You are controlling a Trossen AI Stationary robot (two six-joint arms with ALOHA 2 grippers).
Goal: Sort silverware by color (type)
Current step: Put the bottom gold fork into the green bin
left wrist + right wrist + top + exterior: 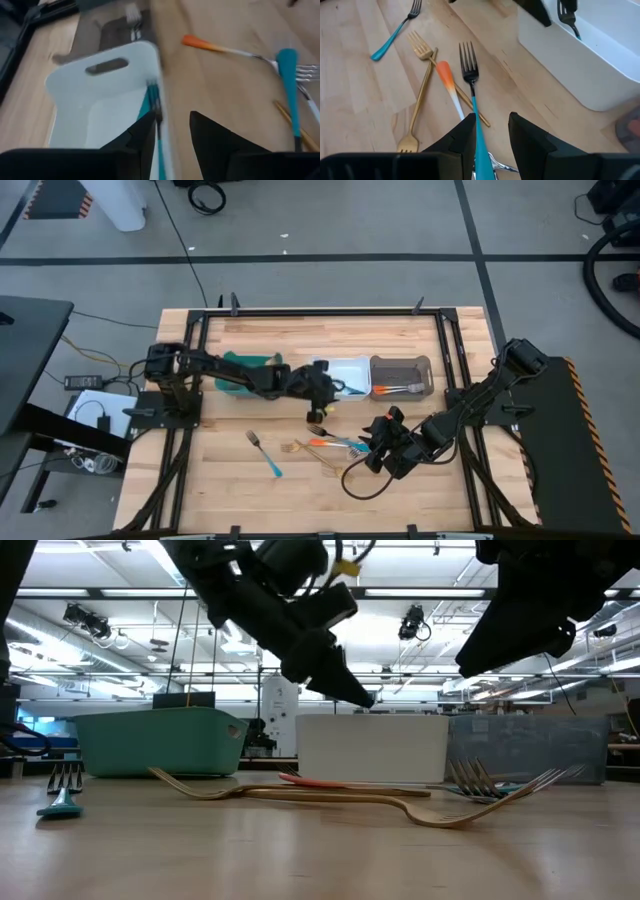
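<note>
A teal-handled fork (152, 107) lies in the white bin (348, 373) near the parted left gripper (170, 131); several forks remain unsorted mid-table.

The left arm is reaching low across from the left side toward the middle, its left gripper (322, 388) pointing down with the jaws standing apart. The right arm is bending in from the right side, elbow folded, and its right gripper (378, 452) is hanging near the front centre, angled inward, jaws parted.
</note>
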